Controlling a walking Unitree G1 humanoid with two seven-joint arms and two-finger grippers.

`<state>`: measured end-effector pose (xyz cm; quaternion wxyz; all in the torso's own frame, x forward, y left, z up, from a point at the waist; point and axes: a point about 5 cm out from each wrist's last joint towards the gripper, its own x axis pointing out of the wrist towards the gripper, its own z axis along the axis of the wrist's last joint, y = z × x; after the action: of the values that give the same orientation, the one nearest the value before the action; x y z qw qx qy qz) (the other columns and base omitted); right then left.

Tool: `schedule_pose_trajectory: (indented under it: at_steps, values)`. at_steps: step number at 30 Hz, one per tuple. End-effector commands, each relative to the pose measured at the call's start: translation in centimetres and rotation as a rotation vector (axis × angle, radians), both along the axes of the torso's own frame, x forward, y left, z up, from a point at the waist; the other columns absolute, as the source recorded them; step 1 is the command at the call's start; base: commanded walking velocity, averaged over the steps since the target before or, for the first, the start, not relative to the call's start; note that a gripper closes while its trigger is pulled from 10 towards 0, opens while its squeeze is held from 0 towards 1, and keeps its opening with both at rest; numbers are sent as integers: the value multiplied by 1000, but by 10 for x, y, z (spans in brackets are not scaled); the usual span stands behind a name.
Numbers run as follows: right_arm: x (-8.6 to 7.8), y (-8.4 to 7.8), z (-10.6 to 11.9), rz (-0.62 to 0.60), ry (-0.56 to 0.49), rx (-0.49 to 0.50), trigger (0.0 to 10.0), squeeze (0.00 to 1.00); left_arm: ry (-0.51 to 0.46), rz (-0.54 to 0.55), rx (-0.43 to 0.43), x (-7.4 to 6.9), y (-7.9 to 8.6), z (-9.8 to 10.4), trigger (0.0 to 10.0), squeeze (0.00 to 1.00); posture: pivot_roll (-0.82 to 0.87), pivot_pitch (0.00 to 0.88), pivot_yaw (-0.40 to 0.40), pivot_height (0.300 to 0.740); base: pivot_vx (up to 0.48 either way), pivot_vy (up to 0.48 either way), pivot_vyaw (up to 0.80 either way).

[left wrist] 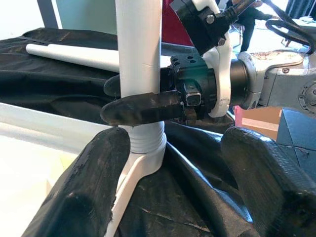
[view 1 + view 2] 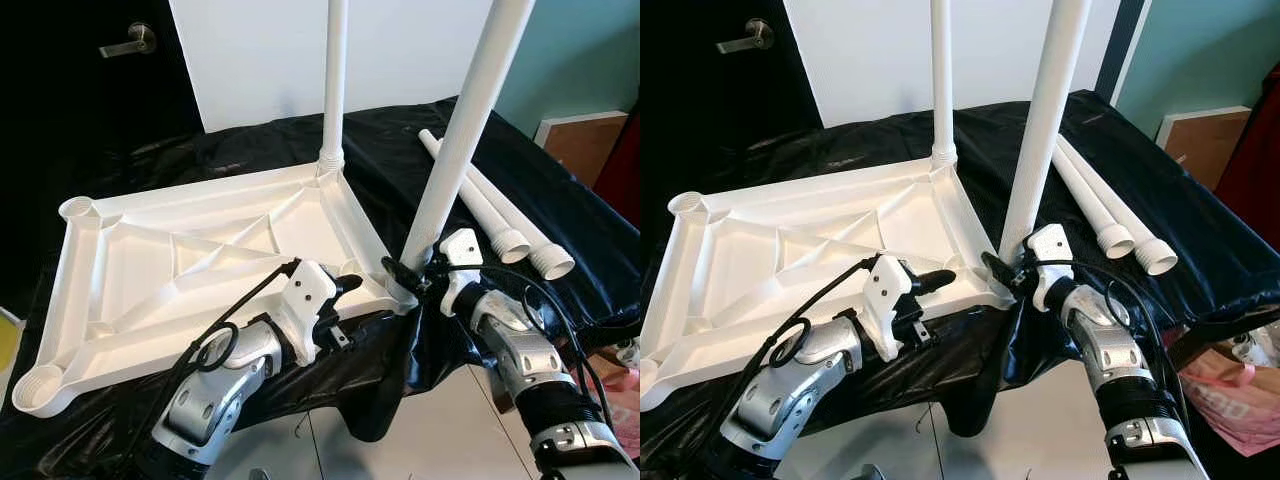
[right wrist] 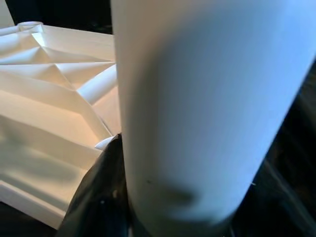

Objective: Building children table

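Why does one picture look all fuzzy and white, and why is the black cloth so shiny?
In the right wrist view the white plastic table leg sits so near the lens that it blurs. In the left eye view the black plastic sheet catches room light as pale glare. In the left wrist view the left gripper's black fingers look soft, while the right gripper clamped on the leg is sharp.

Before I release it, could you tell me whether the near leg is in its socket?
In: near leg stands upright with its ribbed end in the tabletop's corner socket, right tool clamped just above.

White tabletop (image 2: 200,250), white legs (image 2: 470,120); black cloth (image 2: 400,150); teal wall (image 2: 580,60); black door (image 2: 80,80).
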<state>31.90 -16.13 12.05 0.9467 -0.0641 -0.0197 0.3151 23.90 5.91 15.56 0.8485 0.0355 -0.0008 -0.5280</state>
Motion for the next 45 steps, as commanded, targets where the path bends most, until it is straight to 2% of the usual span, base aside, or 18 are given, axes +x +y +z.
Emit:
schedule_pose_trajectory:
  at_steps: [1,2,3,4,5,12,16,17,18,19,21,23,25,29,31,35,40,45]
  values:
    - [0,-10,-4,-18,12,-18,0,0,4,-17,15,-2,0,-4,10000,0,-16,0,-26,740,0,0,0]
    - [0,-11,-4,-20,13,-19,0,0,5,-17,16,-2,1,-4,10000,0,-16,0,-26,740,0,0,0]
    - [0,-12,-5,-29,17,-19,6863,0,5,-17,17,-2,1,-4,10000,0,-17,0,-25,740,0,0,0]
    - [1,-13,-5,-35,20,-18,6863,0,5,-17,18,-2,0,-4,10000,0,-17,0,-26,740,0,0,0]
    - [1,-14,-6,-46,25,-10,10000,0,4,-17,18,-2,0,-4,10000,0,-17,0,-26,740,0,0,0]
    - [0,-16,-7,-113,27,3,10000,0,6,-21,17,-3,0,-4,10000,0,-21,0,-26,740,0,0,0]
    - [0,-16,-11,-238,28,-7,10000,0,9,-24,17,-4,0,-4,10000,0,-21,0,-25,740,0,0,0]
    - [0,-16,-11,-238,28,-7,10000,0,9,-24,17,-4,0,-4,10000,0,-21,0,-25,740,0,0,0]
    - [-1,-15,-12,-293,27,3,10000,0,10,-25,17,-4,0,-4,10000,0,-21,0,-23,740,0,0,0]
    - [-1,-15,-12,-293,27,3,10000,0,10,-25,17,-4,0,-4,10000,0,-21,0,-23,740,0,0,0]
    - [-2,-14,-14,-385,25,9,10000,0,13,-28,18,-5,0,-4,10000,0,-21,1,-22,740,0,0,0]
    - [-2,-14,-14,-385,25,9,10000,0,13,-28,18,-5,0,-4,10000,0,-21,1,-22,740,0,0,0]
    - [-6,-9,-19,-492,43,30,10000,0,16,-29,20,-6,0,-5,10000,0,-18,3,-22,740,0,0,0]
    - [-11,-2,-24,-573,65,66,10000,0,17,-29,17,-7,0,-4,10000,0,-16,8,-23,740,0,0,0]
    - [-19,12,-27,-738,70,115,10000,0,20,-28,17,-9,1,-4,10000,0,-1,13,-21,740,0,0,0]
    - [-21,20,-28,-773,79,131,10000,0,18,-20,21,-8,3,-3,10000,0,8,14,-16,740,0,0,0]
    - [-23,31,-27,-760,93,160,10000,0,16,-14,23,-7,5,-2,10000,0,10,18,-9,740,0,0,0]
    - [-23,33,-24,-756,85,164,10000,0,13,-14,23,-7,5,-1,10000,0,13,17,-9,740,0,0,0]
